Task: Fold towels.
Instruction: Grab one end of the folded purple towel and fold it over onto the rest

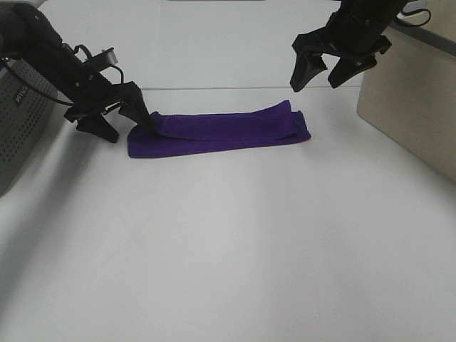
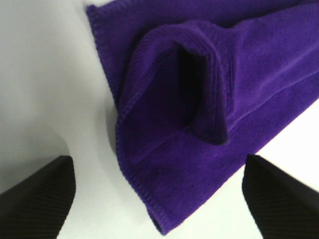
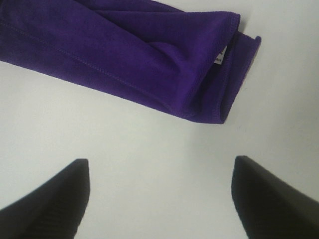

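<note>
left gripper (image 1: 132,127) spread wide at the left end of the towel (image 1: 221,132), which lies as a long folded strip on the table (image 1: 228,249), right gripper (image 1: 313,85) also released above its right end, so I'd pinch all layers at the corners before folding end over end.

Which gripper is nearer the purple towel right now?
Left. The left gripper is low at the purple towel's left end, open, with its fingers straddling that end. The right gripper is open and raised above the towel's right end, clear of it.
</note>
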Motion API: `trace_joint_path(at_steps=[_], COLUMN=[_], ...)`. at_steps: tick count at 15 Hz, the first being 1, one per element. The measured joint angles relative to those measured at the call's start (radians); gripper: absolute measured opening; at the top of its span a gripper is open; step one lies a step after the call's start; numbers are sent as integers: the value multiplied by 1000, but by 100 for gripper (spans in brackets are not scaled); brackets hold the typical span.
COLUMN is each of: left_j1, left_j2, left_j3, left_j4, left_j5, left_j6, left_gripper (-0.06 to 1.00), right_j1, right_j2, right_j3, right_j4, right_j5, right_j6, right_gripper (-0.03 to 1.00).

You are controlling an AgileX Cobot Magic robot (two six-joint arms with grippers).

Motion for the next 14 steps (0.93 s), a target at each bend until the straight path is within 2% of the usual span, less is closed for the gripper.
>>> trace_joint_path(at_steps=[3,6,7,10,11,14], left_j1=[-11,-75,-104,-104,-103,-100], left_j2=[17,28,34,49,49,47], left_j3=[-8,-10,-10,-9,-8,-19], left_j4=[-56,-73,-68,-44,-42,-21], left_j5=[-12,-54,-96,-122,-127,-107], left_j6=[1,1,-22,-31,-29,-19], left_gripper=[83,80,64,13,4,4], right_j1=[0,0,0,0,0,0], right_j2=[0,0,0,0,0,-1], right_j3=[0,0,0,0,0,0], right_j4=[0,2,2,2,2,2], right_j5=[7,8,29,63,73,119], right_j6=[6,13,15,15,15,16], right_gripper=[77,77,77,77,77,77])
